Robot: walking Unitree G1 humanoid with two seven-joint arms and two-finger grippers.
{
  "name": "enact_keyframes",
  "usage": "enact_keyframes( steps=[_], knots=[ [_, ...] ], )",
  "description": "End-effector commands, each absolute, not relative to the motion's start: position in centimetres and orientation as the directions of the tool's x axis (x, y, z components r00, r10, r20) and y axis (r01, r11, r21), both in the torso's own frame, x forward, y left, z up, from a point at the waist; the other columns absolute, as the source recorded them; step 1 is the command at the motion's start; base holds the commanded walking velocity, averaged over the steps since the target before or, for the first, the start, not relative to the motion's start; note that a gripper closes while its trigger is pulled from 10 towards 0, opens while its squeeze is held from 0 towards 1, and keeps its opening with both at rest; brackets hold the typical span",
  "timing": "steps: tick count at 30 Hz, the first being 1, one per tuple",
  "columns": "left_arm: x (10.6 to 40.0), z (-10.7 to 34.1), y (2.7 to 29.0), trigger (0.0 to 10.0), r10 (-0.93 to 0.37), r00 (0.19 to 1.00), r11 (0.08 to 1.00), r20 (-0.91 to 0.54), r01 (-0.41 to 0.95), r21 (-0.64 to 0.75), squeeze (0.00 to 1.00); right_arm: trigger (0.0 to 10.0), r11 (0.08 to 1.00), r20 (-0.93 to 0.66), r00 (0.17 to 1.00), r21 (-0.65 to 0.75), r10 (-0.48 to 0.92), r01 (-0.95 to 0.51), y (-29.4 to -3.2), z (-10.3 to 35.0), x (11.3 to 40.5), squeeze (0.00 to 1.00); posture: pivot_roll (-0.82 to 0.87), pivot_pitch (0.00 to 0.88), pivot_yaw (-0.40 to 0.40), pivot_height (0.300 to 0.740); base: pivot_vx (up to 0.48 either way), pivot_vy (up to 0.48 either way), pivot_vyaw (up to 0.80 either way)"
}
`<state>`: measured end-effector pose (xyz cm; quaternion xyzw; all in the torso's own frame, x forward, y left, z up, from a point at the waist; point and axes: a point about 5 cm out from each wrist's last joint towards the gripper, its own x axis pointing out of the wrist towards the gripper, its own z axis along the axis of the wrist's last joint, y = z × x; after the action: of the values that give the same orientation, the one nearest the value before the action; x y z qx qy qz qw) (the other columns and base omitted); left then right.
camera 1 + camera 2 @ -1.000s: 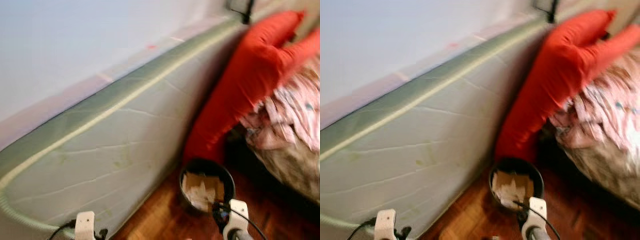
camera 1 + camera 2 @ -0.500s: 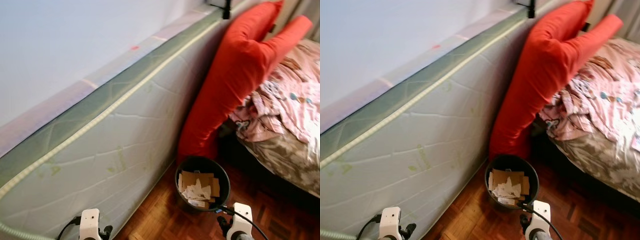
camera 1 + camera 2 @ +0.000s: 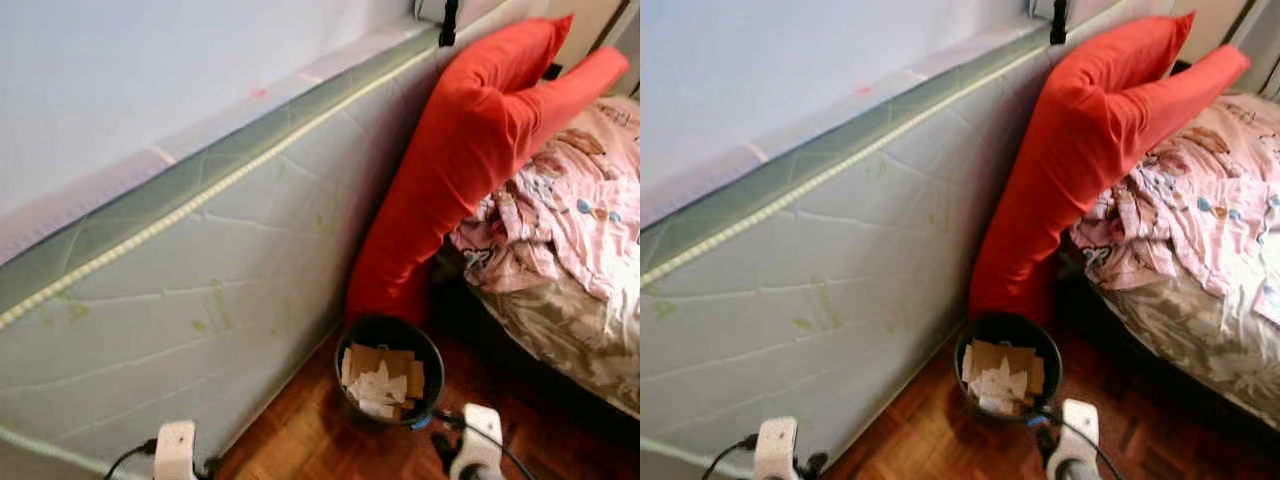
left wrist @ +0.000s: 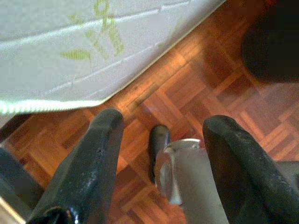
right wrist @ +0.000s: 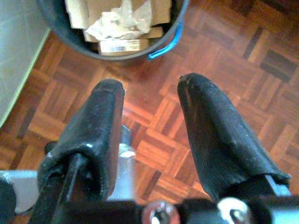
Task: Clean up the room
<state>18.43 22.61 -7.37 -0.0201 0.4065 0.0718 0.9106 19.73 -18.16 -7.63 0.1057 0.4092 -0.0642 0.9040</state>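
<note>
Right wrist view looks down on the right gripper (image 5: 152,100), its two black fingers spread apart and holding nothing, hanging over the parquet floor (image 5: 224,60) just short of the black waste bin (image 5: 70,39). The bin is already part filled with cardboard scraps and crumpled paper (image 5: 119,21), and a blue strip shows at its rim. From the head, the bin stands on the floor at the foot of a large red pillow (image 3: 470,150), which leans against a pale mattress (image 3: 200,290) propped upright along the wall. To the right lies a bed with rumpled pink bedding (image 3: 570,210).

The left gripper (image 4: 161,140) also hangs low with its fingers apart and empty, over bare parquet beside the mattress's lower edge.

Judging by this, the robot is between pick-ups: standing at the bin with nothing in hand, either having just come to it or looking for the next piece of litter. No loose rubbish can be made out on the visible floor, so the next move likely calls for turning to search the rest of the room.
</note>
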Motion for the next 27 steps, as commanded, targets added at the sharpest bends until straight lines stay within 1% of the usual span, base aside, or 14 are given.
enact_keyframes(
  steps=[1, 27],
  knots=[
    [20.69, -6.54, 22.18, 10.0, 0.098, 0.637, 0.995, -0.765, -0.070, 0.070, 0.00, 10.0, 0.978, -0.761, 0.649, 0.114, -0.026, 0.174, -20.50, -5.60, 23.02, 0.00, 0.07, 0.030, -0.011, 0.740, 0.000, -0.480, 0.00],
    [20.86, -6.46, 22.16, 10.0, 0.097, 0.639, 0.995, -0.763, -0.079, 0.060, 0.00, 10.0, 0.981, -0.754, 0.657, 0.111, -0.023, 0.162, -20.52, -5.41, 23.29, 0.00, 0.06, 0.052, -0.019, 0.740, 0.000, -0.480, 0.00]
  ],
)
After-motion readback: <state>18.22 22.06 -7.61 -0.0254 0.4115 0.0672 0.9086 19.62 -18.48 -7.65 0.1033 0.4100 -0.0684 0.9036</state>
